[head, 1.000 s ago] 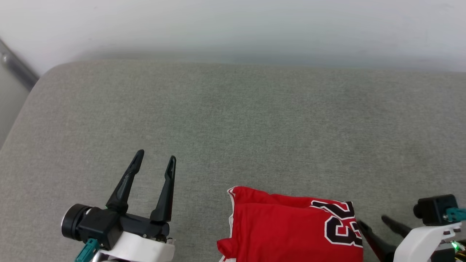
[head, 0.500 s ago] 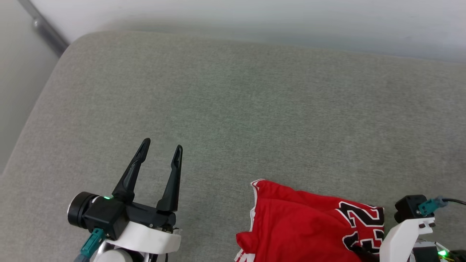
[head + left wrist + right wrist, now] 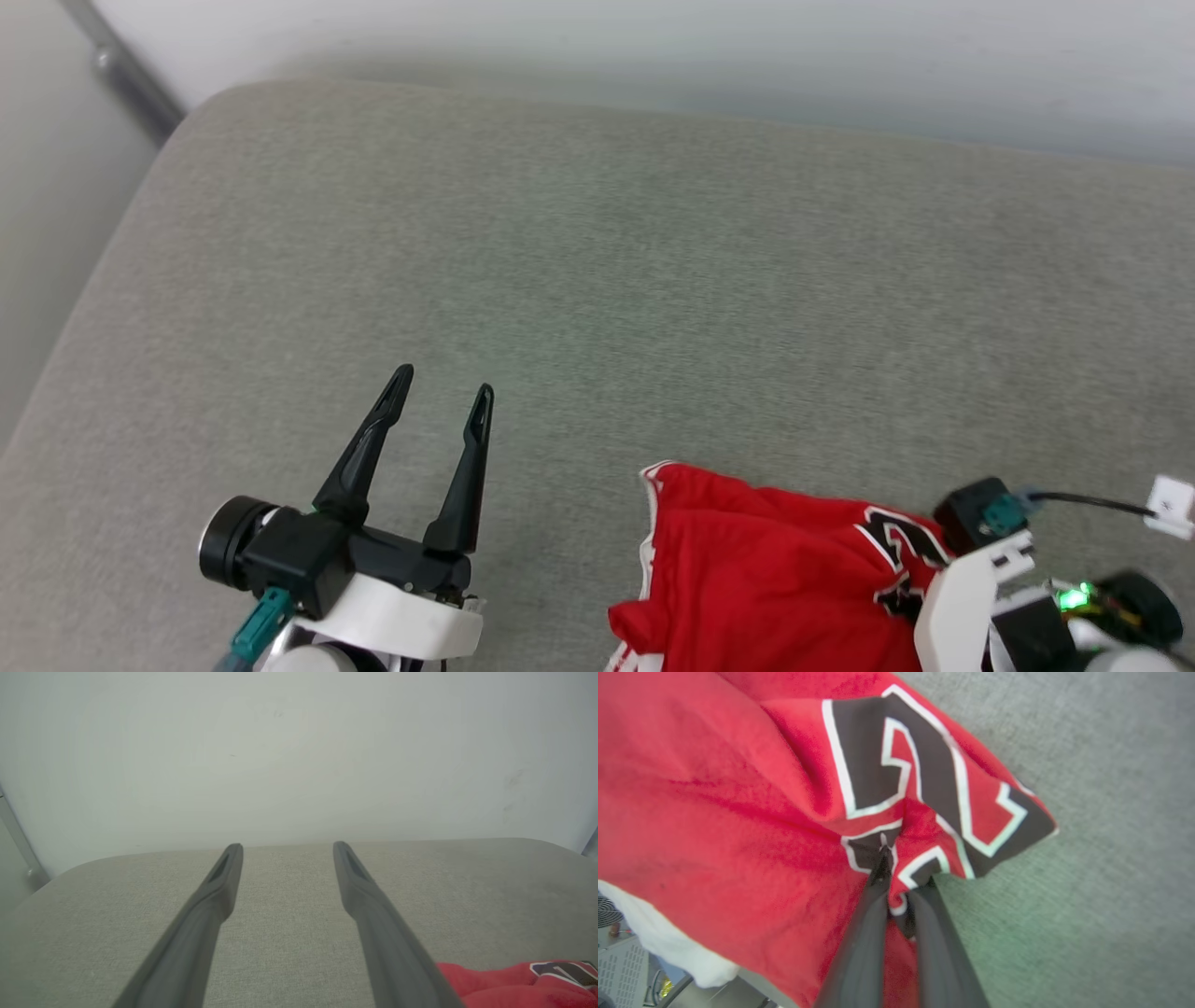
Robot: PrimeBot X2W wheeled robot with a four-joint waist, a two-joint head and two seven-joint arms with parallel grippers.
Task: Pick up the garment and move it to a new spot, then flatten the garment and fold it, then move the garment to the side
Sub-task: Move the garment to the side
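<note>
Step in hand: moving the folded garment to the side.

Right hand [image 3: 903, 872]: fingers pressed together, pinching a raised fold of the garment [image 3: 738, 812] at the black number print, centre of the right wrist frame.

Garment: lies folded on the grey cushion [image 3: 597, 280], lower right of the head frame.

Left hand [image 3: 443, 383]: spread and holding nothing, lower left, well apart from the cloth.

Judgement: the grasp is made but the lift has not begun. The next move calls for a rise that clears the thin trailing fabric, then a carry to a bare part of the cushion.
</note>
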